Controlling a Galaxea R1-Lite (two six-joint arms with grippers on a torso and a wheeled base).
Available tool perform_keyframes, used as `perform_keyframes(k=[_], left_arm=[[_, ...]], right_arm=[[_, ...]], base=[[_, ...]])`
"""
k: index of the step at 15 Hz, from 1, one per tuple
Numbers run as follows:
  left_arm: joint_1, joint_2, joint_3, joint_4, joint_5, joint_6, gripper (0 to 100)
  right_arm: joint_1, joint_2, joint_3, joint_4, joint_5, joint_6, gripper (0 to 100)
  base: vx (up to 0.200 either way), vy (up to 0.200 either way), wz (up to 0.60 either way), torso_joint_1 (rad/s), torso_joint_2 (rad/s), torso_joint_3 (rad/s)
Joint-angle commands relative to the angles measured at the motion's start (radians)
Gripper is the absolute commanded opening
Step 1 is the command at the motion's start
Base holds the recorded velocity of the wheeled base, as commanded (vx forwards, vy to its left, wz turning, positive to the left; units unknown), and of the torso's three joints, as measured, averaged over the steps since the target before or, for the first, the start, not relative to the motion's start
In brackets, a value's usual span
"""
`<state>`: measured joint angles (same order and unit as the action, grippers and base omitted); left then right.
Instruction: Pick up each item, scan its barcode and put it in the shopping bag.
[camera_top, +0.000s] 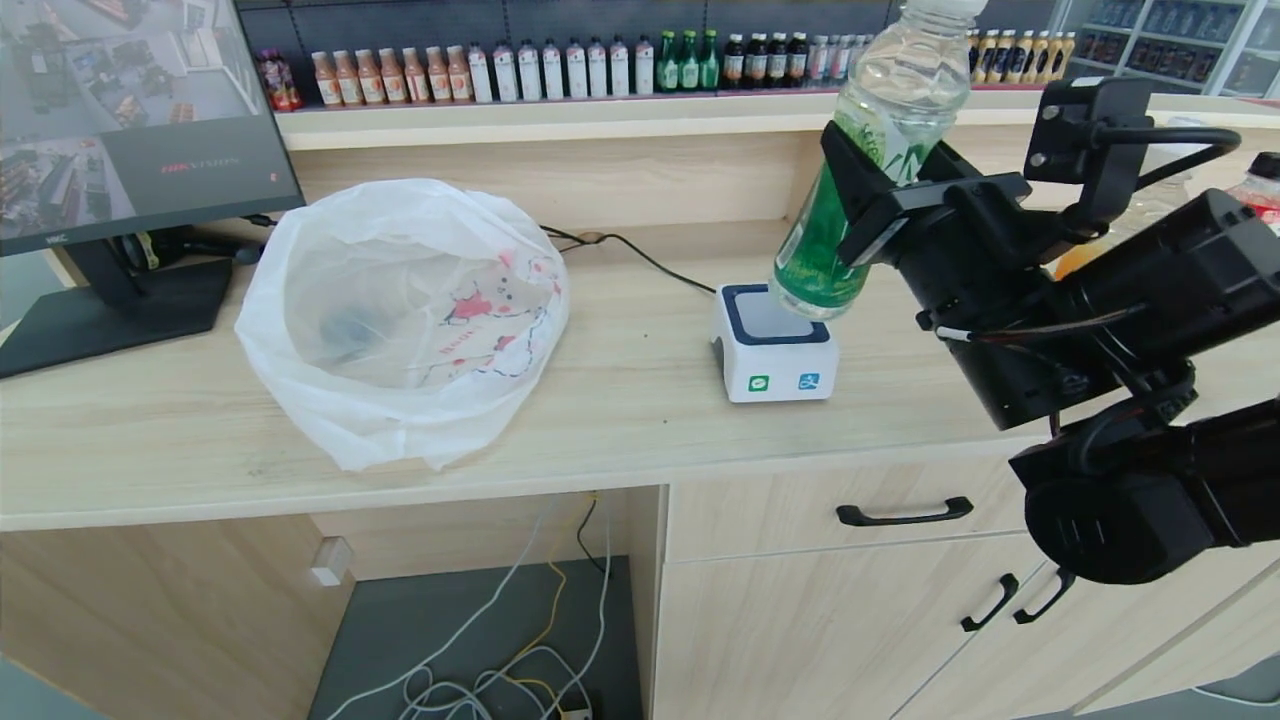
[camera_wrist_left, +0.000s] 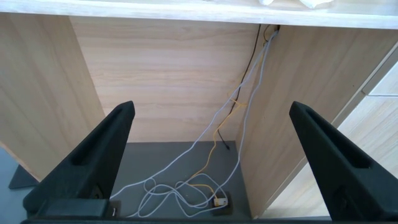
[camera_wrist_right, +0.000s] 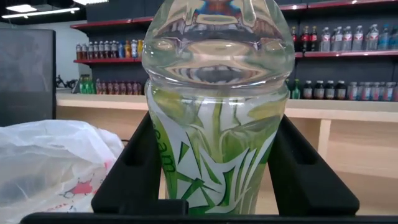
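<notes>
Bottle (camera_top: 900, 90) was held over scanner (camera_top: 778, 345), right gripper (camera_top: 855, 200) fingers clamped on it; left gripper (camera_wrist_left: 211, 155) fingers apart. Scan apparently under way; drop into bag (camera_top: 400, 320) not yet done.

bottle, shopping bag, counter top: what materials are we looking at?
Bottle: clear glossy plastic, probably PET. You can see through it, the shoulder is moulded, and a green printed label film wraps the body.
Shopping bag: thin translucent white plastic film, crinkled and slumped.
Counter: light wood grain, matte. It looks like laminate board but could be veneer.
</notes>
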<state>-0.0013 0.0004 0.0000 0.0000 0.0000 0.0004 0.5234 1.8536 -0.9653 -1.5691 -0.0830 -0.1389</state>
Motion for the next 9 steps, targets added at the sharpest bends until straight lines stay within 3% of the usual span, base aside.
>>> perform_keyframes(k=[1, 9], left_arm=[[0.0, 0.0, 0.0, 0.0, 0.0, 0.0, 100], [0.0, 0.0, 0.0, 0.0, 0.0, -0.002, 100]], right_arm=[[0.001, 0.026, -0.01, -0.002, 0.002, -0.001, 0], [-0.04, 0.022, -0.024, -0.002, 0.002, 0.001, 0]], base=[[0.0, 0.0, 0.0, 0.0, 0.0, 0.0], [0.0, 0.2, 0.0, 0.002, 0.0, 0.004]])
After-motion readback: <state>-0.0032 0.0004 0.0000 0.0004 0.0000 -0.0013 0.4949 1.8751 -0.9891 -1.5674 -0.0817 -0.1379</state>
